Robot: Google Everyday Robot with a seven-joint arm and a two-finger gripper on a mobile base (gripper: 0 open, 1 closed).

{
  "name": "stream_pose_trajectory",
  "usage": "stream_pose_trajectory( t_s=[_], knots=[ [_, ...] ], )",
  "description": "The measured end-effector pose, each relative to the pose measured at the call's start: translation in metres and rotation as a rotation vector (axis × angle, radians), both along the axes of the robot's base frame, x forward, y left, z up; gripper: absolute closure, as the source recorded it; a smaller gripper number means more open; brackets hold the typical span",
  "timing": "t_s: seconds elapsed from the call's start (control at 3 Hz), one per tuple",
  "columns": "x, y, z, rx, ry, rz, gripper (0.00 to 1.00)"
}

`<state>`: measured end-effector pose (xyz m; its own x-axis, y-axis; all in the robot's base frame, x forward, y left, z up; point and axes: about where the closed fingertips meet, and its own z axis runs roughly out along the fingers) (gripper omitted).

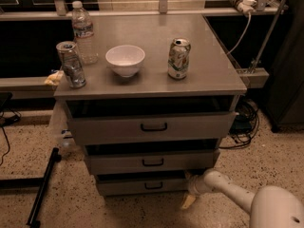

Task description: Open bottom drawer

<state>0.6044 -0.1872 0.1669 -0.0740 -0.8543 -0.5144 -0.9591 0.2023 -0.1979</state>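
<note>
The bottom drawer [128, 186] is the lowest, slimmest grey front of the cabinet, with a small black bar handle [153, 185]. It stands slightly out, with a dark gap above it. My gripper [191, 192] is low near the floor at the drawer's right end, next to the cabinet's lower right corner. The white arm [237, 194] reaches in from the bottom right.
The mid-sized drawer [152, 162] and the tallest top drawer [152, 127] sit above, both slightly out. On the cabinet top stand a water bottle [83, 32], a silver can [71, 64], a white bowl [125, 59] and a green can [179, 58]. A black pole [42, 186] lies at the left; cables [242, 122] hang at the right.
</note>
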Motion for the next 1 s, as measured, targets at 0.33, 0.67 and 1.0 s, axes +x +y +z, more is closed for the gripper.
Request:
stream_pose_trajectory(
  t_s=[0.33,0.67,1.0],
  knots=[
    [-0.006,-0.004,0.002,-0.006,0.034,-0.002,0.00],
    [-0.018,-0.006,0.005,-0.018,0.072,0.006,0.00],
    [-0.031,-0.009,0.008,-0.025,0.114,0.011,0.00]
  ],
)
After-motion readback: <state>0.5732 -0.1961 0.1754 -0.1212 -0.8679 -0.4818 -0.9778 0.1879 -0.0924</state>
